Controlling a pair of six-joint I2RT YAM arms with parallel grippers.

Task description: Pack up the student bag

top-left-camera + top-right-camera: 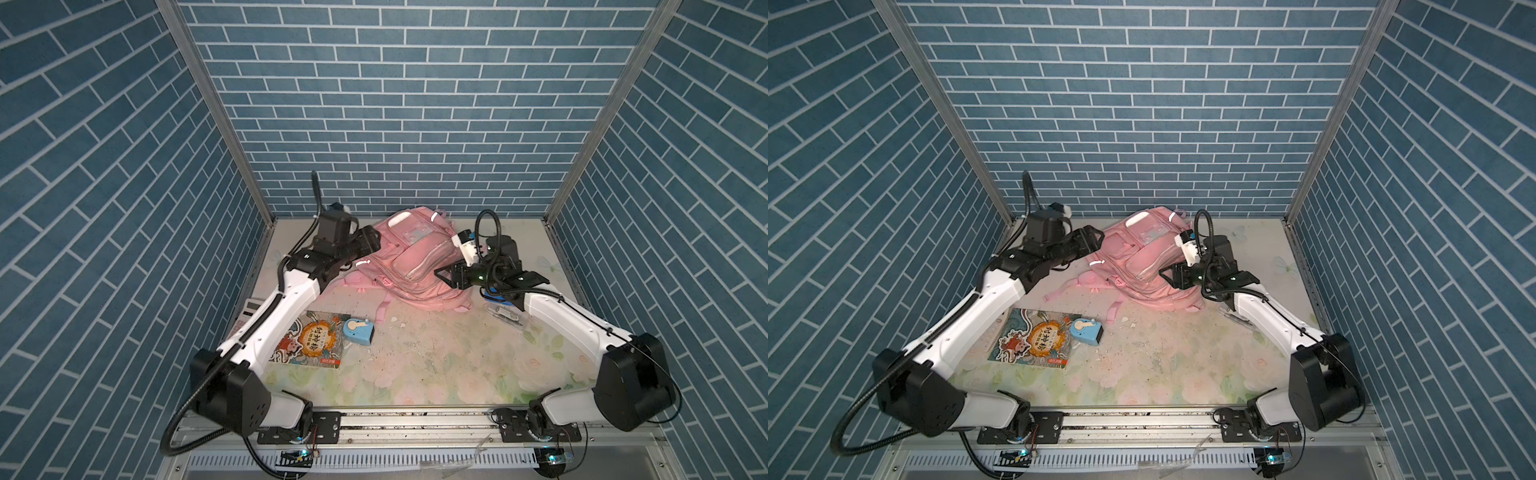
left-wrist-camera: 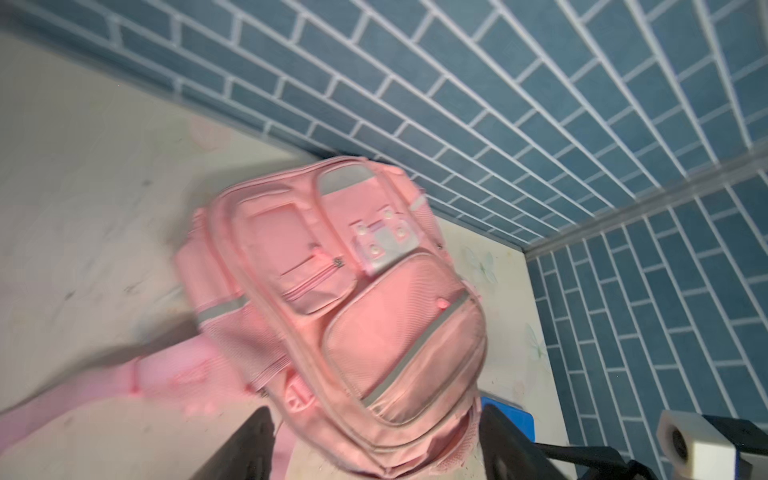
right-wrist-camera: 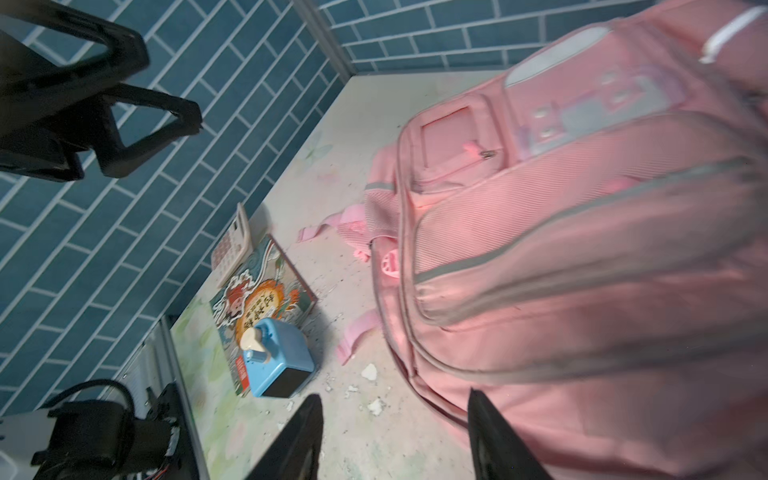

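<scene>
The student bag (image 1: 411, 257) (image 1: 1142, 266) is a pink backpack lying front up at the back middle of the table, straps trailing toward the front. My left gripper (image 1: 368, 241) (image 1: 1092, 239) is at the bag's left upper edge, open. In the left wrist view its jaws (image 2: 374, 449) stand wide, with the bag (image 2: 365, 299) beyond them and nothing held. My right gripper (image 1: 442, 276) (image 1: 1167, 276) is at the bag's right side, open. In the right wrist view (image 3: 395, 436) one fingertip (image 3: 494, 440) lies over the bag's edge (image 3: 582, 257), the other over bare table.
A picture book (image 1: 316, 338) (image 1: 1038, 338) lies front left with a blue pencil sharpener (image 1: 358, 330) (image 1: 1086, 330) on its corner. A calculator (image 1: 251, 309) sits by the left wall. A blue item (image 1: 494, 293) and a clear pen case (image 1: 505, 318) lie under the right arm.
</scene>
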